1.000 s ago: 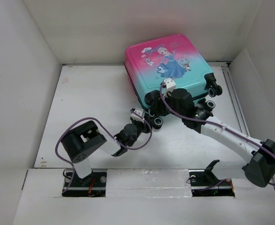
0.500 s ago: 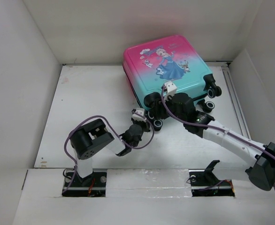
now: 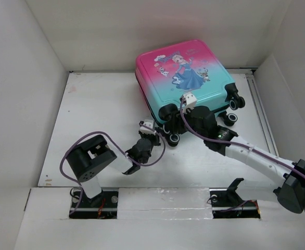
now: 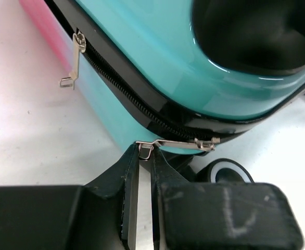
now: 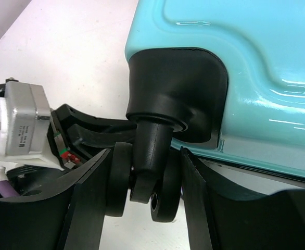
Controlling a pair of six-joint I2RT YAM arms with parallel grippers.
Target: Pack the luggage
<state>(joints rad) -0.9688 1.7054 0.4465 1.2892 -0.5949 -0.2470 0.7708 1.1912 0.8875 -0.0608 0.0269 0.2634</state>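
Note:
The luggage (image 3: 186, 73) lies flat and zipped at the back of the table (image 3: 100, 104), pink fading to teal, with a cartoon princess on top. At its near corner my left gripper (image 3: 153, 136) is shut on the end of a metal zipper pull (image 4: 176, 143). In the left wrist view the gripper (image 4: 145, 155) pinches the pull's loop beside the black zipper line. A second zipper pull (image 4: 75, 60) hangs free further along. My right gripper (image 3: 173, 126) is shut on a black double wheel (image 5: 165, 195) at the same corner, one finger on each side (image 5: 147, 179).
White walls (image 3: 33, 78) enclose the table on three sides, and a raised white ledge (image 3: 163, 200) runs along the near edge. More luggage wheels (image 3: 234, 103) stick out at the right corner. My left wrist camera (image 5: 20, 127) sits close to my right fingers.
My left gripper has closed onto the zipper pull and drawn slightly left and back. The luggage has shifted a little to the left. The right gripper keeps its hold on the wheel.

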